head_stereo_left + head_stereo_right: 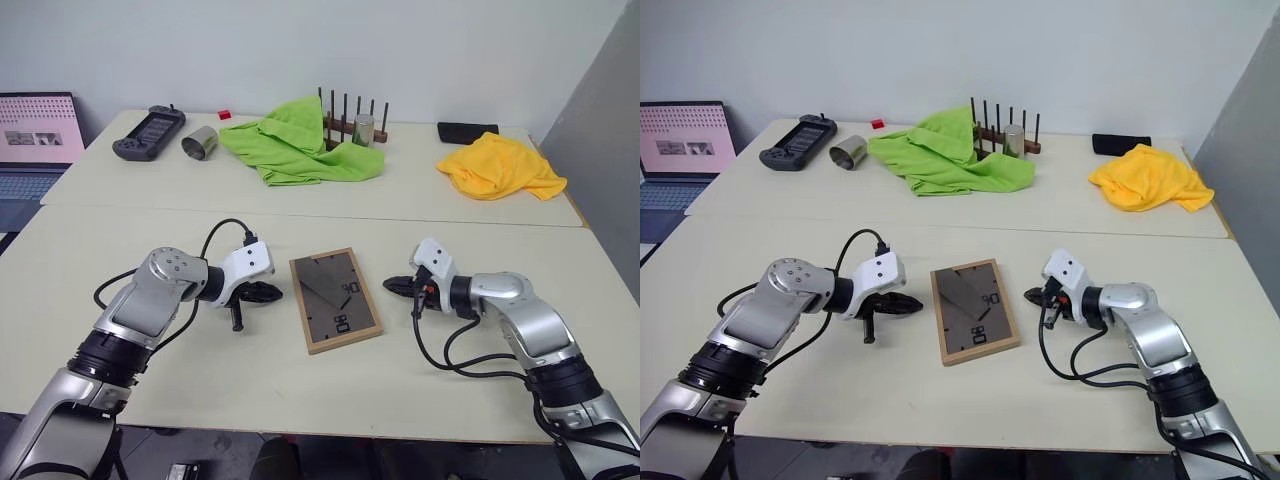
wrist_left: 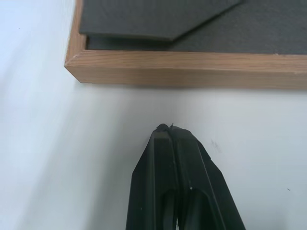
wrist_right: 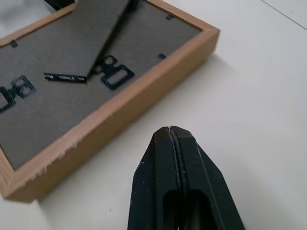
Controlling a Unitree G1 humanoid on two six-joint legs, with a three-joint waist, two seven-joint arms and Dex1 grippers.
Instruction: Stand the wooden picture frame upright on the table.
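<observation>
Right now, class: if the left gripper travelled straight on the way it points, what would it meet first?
Most likely the wooden picture frame. The left gripper, jaws shut, points at the frame's near side rail across bare table. Since it tilts downward, it might touch the tabletop first.

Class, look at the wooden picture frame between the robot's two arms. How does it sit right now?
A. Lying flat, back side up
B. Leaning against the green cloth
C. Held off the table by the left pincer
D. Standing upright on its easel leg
A: the frame lies flat on the table, its grey backing, leg and hangers facing up, with both shut pincers beside it, not touching.
</observation>
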